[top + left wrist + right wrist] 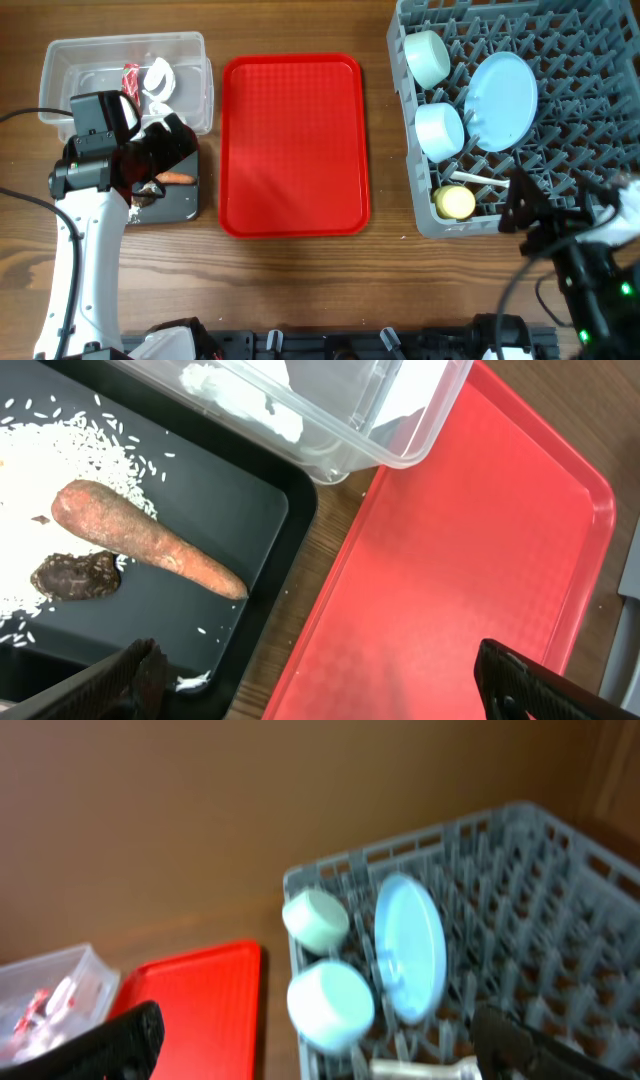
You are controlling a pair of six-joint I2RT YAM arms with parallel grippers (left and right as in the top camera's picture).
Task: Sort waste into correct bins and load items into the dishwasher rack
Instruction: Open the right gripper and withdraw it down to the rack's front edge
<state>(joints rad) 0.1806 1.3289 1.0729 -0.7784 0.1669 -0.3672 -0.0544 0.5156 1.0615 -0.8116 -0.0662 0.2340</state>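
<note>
The grey dishwasher rack (pixel 580 80) holds the light-blue plate (pixel 502 98), two pale bowls (pixel 427 57) (pixel 439 130), the yellow cup (pixel 456 203) and the white spoon (pixel 478 180). The rack also shows in the right wrist view (pixel 520 920). The clear bin (pixel 100 55) holds the red wrapper (pixel 130 78) and crumpled white paper (pixel 158 80). The black bin (pixel 240 520) holds the carrot (pixel 140 540), the dark brown lump (pixel 75 575) and rice crumbs (pixel 90 445). My left gripper (pixel 320 680) is open and empty over the black bin's edge. My right gripper (pixel 320 1040) is open and empty high above the front part of the rack.
The flat red tray (pixel 292 145) lies between the bins and the rack, with nothing on it. Bare wooden table surrounds everything. A black rail runs along the front edge.
</note>
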